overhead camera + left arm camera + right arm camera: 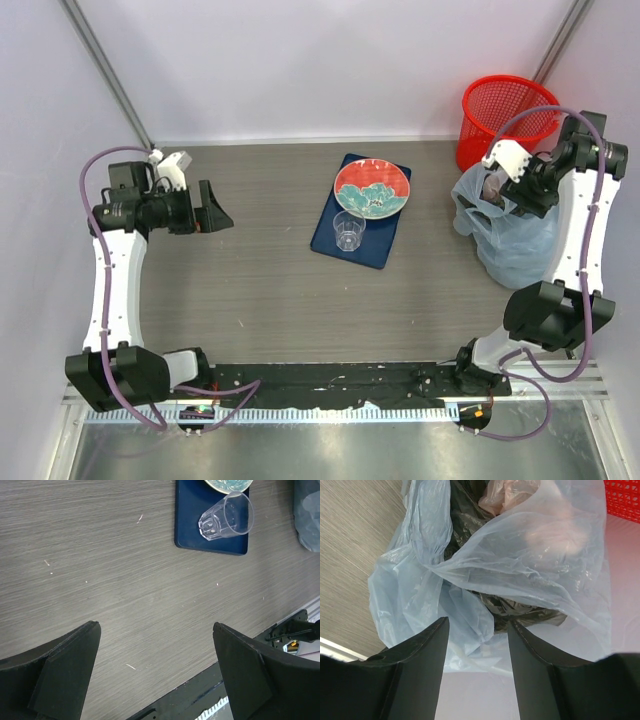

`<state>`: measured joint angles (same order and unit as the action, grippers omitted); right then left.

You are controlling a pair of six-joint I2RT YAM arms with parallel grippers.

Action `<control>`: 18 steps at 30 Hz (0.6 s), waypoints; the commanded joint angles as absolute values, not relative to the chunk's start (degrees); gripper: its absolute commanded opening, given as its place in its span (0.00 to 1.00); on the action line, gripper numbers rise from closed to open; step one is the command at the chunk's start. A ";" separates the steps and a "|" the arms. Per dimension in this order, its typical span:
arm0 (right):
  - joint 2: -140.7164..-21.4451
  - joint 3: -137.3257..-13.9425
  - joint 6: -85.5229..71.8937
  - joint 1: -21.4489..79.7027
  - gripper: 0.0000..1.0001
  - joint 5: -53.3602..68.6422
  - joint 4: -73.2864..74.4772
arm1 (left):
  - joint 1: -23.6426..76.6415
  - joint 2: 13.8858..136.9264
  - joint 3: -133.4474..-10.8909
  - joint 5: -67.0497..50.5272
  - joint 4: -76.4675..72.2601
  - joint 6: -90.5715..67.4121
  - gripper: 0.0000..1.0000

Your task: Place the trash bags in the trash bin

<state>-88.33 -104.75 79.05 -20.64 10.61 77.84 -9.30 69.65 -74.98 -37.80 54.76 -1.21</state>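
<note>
The pale blue plastic bag [410, 595] slumps on the counter [250, 270] at the right. Through its open mouth show pinkish contents [507, 495] and the crinkly dark grey-brown trash bag [525, 614], which is tucked inside among the pale folds. The trash bag is therefore on the counter, not in the bin. The red mesh trash bin [475, 150] stands just beyond the blue bag in the far right corner, its mouth facing up.

The right tool [477, 625] is at the blue bag's mouth, its fingers partly apart with a fold of pale plastic between them. I cannot tell whether they pinch it.

In the middle of the counter lies a dark blue tray [385, 235]. It carries a round plate [371, 188] with a teal flower pattern on red at its far end, and a clear plastic cup [348, 232] at its near end.

The left tool [155, 627] hangs released over bare counter at the left, fingers wide apart.
</note>
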 commanded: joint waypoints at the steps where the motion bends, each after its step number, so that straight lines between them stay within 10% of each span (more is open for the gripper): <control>1: -88.59 -105.56 79.98 -19.60 0.56 8.97 76.20 | -8.79 71.01 -77.43 -41.04 51.59 -1.58 1.00; 18: -93.16 -102.83 79.10 -19.51 0.63 4.22 65.66 | -8.09 72.86 -77.96 -42.19 51.24 -1.14 1.00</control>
